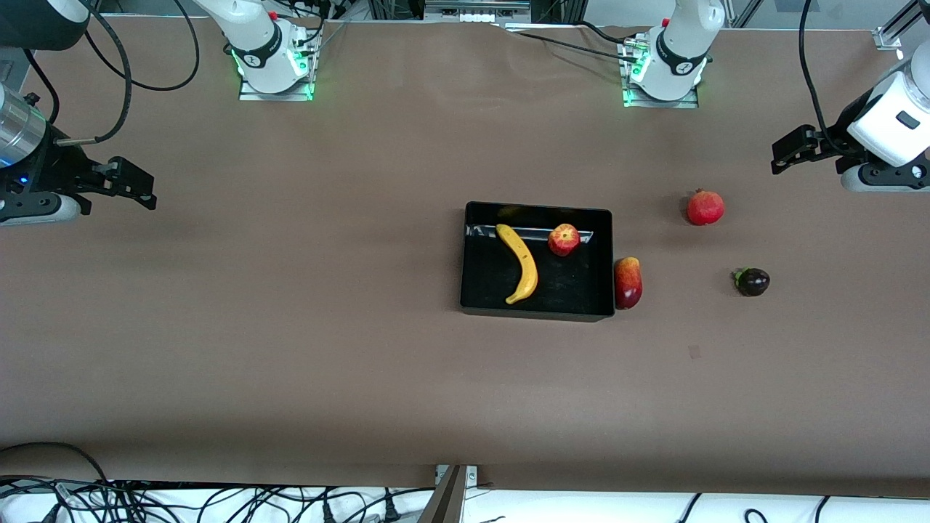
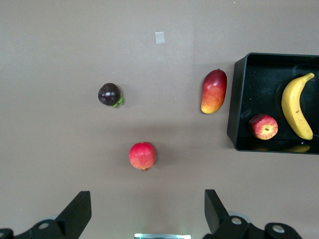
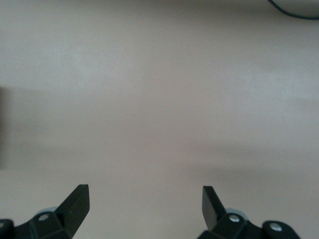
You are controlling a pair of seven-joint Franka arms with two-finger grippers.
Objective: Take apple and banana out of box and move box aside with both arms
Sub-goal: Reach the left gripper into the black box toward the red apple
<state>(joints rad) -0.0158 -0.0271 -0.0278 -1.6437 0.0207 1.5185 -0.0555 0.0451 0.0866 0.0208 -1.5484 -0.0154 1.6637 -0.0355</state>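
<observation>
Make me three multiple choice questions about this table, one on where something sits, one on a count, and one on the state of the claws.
1. Where is the banana?
A. in the black box
B. on the bare table
C. in a claw

2. How many fruits lie outside the box?
A. one
B. three
C. five

3. How are the two claws?
A. both shut on fruit
B. one open, one shut
C. both open and empty

Answers:
1 A, it lies inside beside the apple.
2 B, the mango, pomegranate and dark purple fruit.
3 C, the left claw and right claw show spread fingers holding nothing.
</observation>
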